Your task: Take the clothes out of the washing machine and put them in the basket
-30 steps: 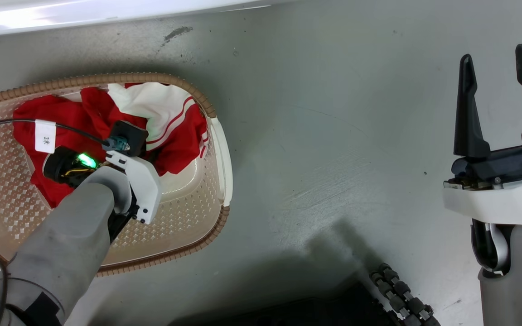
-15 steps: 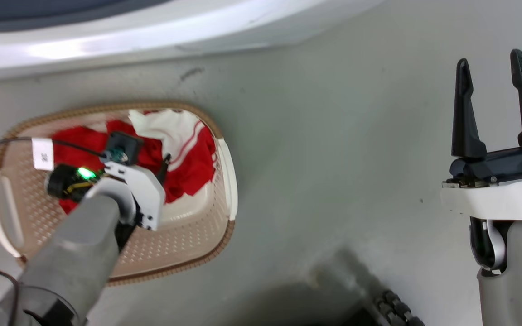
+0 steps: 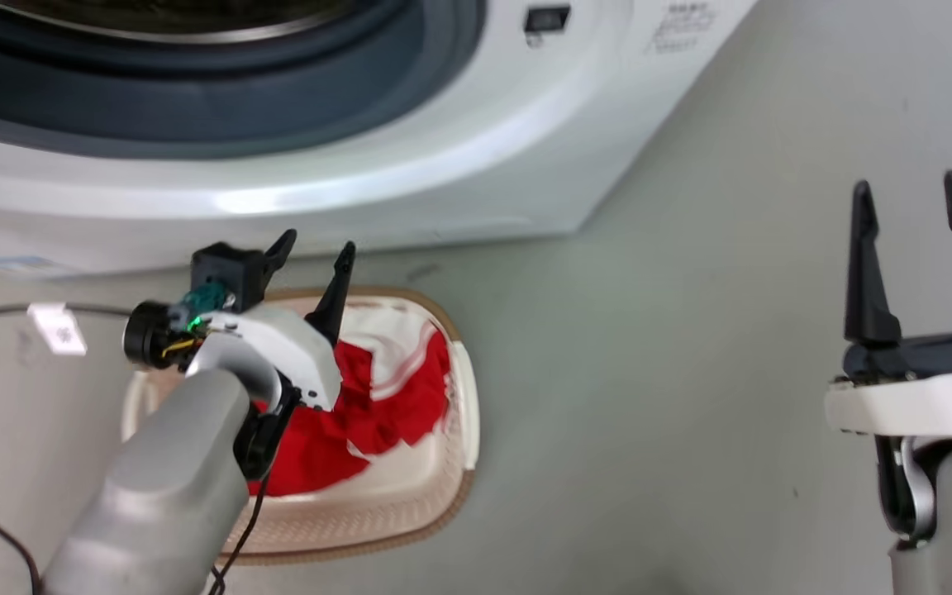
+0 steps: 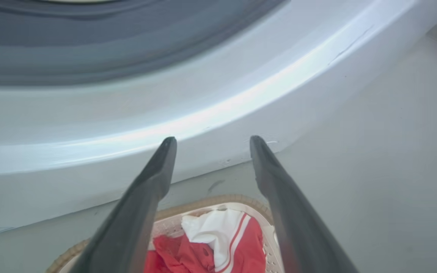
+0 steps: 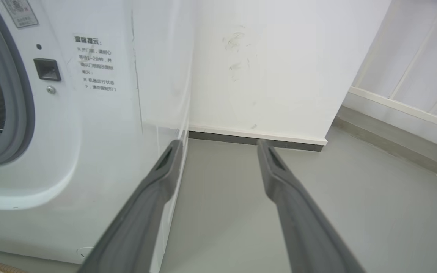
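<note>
left tool (image 3: pixel 316 245) apart, empty, above the basket (image 3: pixel 465 397) | right tool (image 3: pixel 907 185) apart, idle aside | clothes (image 3: pixel 377 401) lie in basket by the washing machine (image 3: pixel 459 165) | likely wise: rise clear, then check the drum (image 3: pixel 162 15)

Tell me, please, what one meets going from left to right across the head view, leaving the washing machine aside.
White cable tag → left gripper, jaws open → right-hand rim of the basket → bare floor → right gripper, jaws open.
</note>
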You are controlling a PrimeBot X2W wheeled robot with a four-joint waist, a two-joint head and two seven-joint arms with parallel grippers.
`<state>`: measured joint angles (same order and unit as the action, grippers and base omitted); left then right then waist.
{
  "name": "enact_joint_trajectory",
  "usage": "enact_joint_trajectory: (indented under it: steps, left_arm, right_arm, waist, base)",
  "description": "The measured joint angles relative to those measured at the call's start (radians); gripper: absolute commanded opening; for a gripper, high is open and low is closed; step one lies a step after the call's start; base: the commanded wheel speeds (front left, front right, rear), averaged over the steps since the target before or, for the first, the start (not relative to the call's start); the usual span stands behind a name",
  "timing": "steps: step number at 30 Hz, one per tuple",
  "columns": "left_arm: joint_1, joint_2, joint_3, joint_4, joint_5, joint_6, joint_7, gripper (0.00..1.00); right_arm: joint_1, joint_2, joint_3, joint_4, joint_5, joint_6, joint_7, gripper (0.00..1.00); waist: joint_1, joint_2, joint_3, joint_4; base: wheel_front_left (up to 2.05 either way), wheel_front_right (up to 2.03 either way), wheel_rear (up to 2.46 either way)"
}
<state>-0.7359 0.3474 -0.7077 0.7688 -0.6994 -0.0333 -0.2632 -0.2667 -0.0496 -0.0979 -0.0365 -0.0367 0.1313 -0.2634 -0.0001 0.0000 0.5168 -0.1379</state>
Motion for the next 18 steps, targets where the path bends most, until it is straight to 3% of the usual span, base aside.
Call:
enact_joint_trajectory:
  steps: [4,11,18]
  left_arm:
    - [0.11,-0.009,0.171,-0.145,0.103,0.026,0.0,1.0]
    - [0.307,-0.063,0.458,-0.357,0.236,-0.016,0.0,1.0]
    - [0.461,-0.137,0.646,-0.55,0.41,-0.031,0.0,1.0]
  right_arm:
    - [0.028,-0.001,-0.012,0.005,-0.016,0.0,0.0,1.0]
    - [0.068,0.0,-0.031,0.006,-0.025,0.0,0.0,1.0]
    - [0.113,-0.001,-0.022,0.001,-0.025,0.0,0.0,1.0]
  waist:
    - [0.0,0.0,-0.079,0.034]
    - [-0.0002,0.0,-0.203,0.086]
    - [-0.0003,0.0,-0.298,0.119]
  base:
    - [0.0,0.0,0.0]
    - [0.0,0.0,0.0]
    - [0.0,0.0,0.0]
